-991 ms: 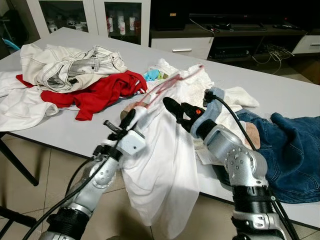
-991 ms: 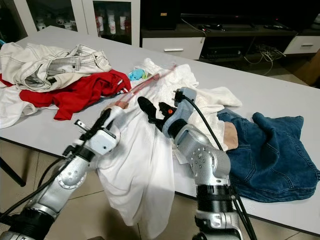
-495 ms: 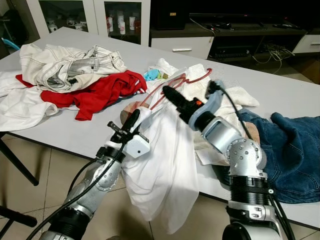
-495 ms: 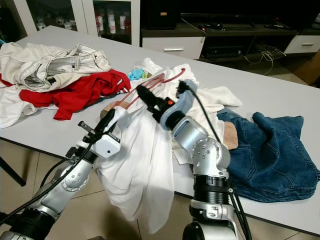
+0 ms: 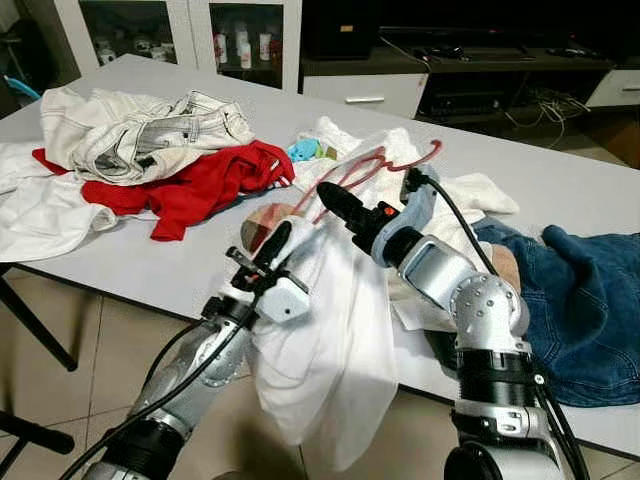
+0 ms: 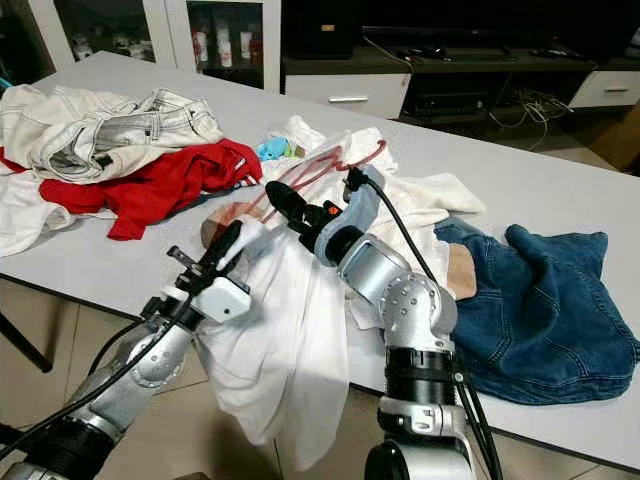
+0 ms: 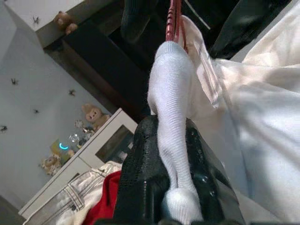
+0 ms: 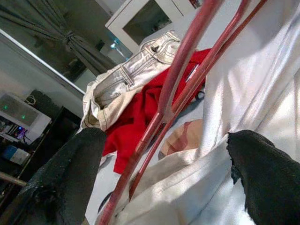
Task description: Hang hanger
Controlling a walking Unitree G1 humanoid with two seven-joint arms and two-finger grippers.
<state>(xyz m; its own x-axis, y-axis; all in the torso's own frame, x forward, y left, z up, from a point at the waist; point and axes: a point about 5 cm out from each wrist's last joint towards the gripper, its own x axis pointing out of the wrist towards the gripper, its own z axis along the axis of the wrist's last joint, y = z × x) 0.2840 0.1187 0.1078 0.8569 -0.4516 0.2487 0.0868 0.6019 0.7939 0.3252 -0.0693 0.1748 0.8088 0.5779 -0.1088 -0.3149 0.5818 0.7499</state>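
Observation:
A white garment hangs over the table's near edge, its top bunched on the table. My left gripper is shut on a fold of its neckline, and the left wrist view shows the white fabric pinched between the black fingers. A red hanger lies tilted in the garment's top, its hook pointing to the far right. My right gripper is held over the garment, around the hanger. In the right wrist view the fingers stand wide apart and open, with the hanger's red bars running between them.
On the grey table a red garment and cream jeans lie at the left. Blue denim lies at the right. White cabinets and a dark TV stand stand behind the table.
The hanger has moved only a little and its hook still points toward the far right. My right gripper went forward, then came back a little. The left gripper shifted slightly right.

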